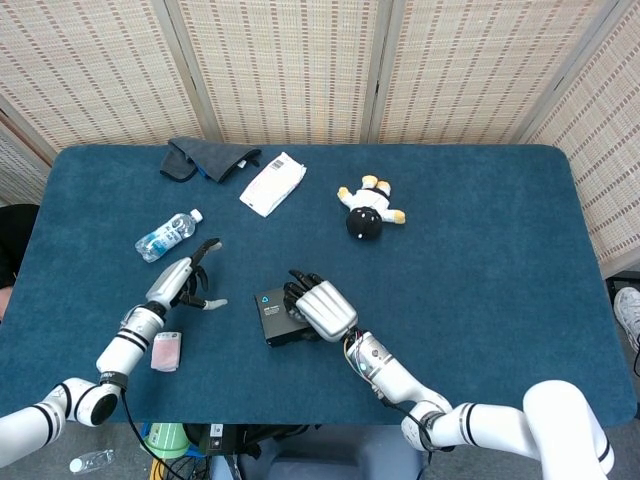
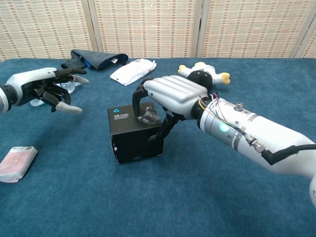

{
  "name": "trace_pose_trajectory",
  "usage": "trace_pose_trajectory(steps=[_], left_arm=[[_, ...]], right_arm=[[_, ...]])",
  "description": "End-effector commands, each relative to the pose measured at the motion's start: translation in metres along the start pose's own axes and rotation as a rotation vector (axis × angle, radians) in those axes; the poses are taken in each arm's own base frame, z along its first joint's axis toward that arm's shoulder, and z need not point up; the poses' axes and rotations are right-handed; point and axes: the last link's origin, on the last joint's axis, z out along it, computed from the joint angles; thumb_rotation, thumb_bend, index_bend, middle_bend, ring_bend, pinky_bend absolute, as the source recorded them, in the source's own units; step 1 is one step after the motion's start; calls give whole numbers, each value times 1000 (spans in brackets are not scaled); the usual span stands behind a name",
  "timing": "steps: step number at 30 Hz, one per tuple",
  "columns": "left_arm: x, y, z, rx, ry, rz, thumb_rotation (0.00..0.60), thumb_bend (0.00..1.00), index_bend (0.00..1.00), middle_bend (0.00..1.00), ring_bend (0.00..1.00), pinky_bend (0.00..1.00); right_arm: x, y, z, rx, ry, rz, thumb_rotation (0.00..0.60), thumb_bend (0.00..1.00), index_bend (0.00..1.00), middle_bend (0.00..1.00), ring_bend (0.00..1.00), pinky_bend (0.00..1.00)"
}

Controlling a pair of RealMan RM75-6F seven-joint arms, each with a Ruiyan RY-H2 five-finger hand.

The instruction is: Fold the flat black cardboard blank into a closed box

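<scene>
The black box sat mid-counter, looking light, stiff and crushable; my right hand clasped its top and right edge, my left hand hovered spread, holding nothing.

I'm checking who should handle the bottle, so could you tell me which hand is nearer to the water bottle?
Left. The left hand hovers open just below the water bottle at the table's left, while the right hand rests on the black box nearer the middle.

Looks like a lab test setup: blue felt table w/ woven screens behind.
</scene>
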Motion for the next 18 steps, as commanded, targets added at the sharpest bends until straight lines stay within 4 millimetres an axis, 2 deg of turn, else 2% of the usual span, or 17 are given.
trace_pose_trajectory(steps=[1,18], left_arm=[[6,1,-1,-20,32,25,600,105,0,113,564,700],[48,3,-15,-57,206,87,600,105,0,108,543,678]], right_arm=[[0,0,0,2,8,-3,600,157,450,259,139,243],[-7,0,1,20,31,-106,600,172,457,265,140,242]])
